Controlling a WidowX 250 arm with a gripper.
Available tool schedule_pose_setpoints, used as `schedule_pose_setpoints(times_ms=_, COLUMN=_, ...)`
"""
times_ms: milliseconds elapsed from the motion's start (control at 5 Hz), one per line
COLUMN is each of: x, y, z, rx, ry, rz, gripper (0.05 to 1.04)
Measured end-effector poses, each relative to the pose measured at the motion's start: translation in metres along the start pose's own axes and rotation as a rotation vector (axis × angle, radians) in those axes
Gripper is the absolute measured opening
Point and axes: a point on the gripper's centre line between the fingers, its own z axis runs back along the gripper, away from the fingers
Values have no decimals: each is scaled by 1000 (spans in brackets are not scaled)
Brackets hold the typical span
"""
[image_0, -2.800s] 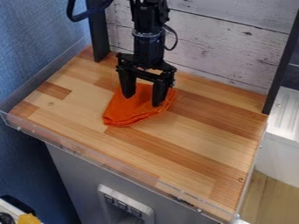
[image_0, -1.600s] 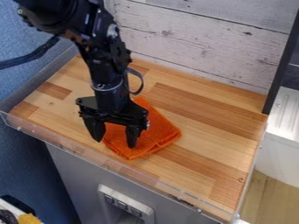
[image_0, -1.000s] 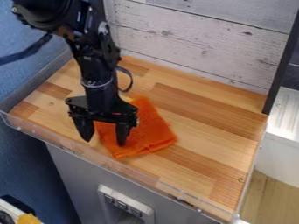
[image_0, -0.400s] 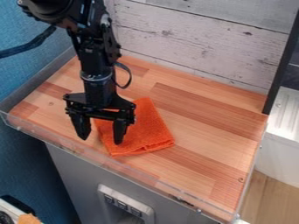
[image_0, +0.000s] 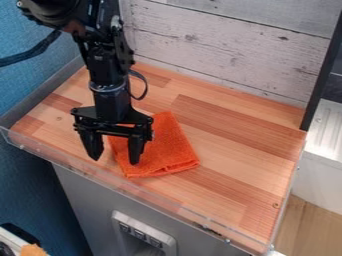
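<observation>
The black gripper (image_0: 115, 161) hangs over the left part of the wooden work surface, its two fingers spread apart with nothing held between them. Beneath and to the right of it lies an orange cloth (image_0: 165, 146), folded and roughly four-sided. The right finger stands in front of the cloth's left part, while the left finger is just beyond the cloth's left edge. Whether the fingertips touch the cloth or the wood I cannot tell. Part of the cloth's upper left is hidden behind the gripper.
The wooden surface (image_0: 234, 135) has a clear low rim (image_0: 100, 177) along its front and left. A whitewashed plank wall (image_0: 227, 45) stands behind it. Dark posts rise at the back, and a white ribbed unit (image_0: 324, 135) is at the right.
From the back, the gripper has come forward and left. The cloth has shifted toward the front, turned and spread out, then moved slightly left. Over the last moment both have barely moved.
</observation>
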Motion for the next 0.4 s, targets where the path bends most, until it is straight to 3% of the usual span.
schedule_pose_setpoints(times_ms=400, x=4, y=2, z=0, rx=-37, ry=-29, rz=-7, gripper=993)
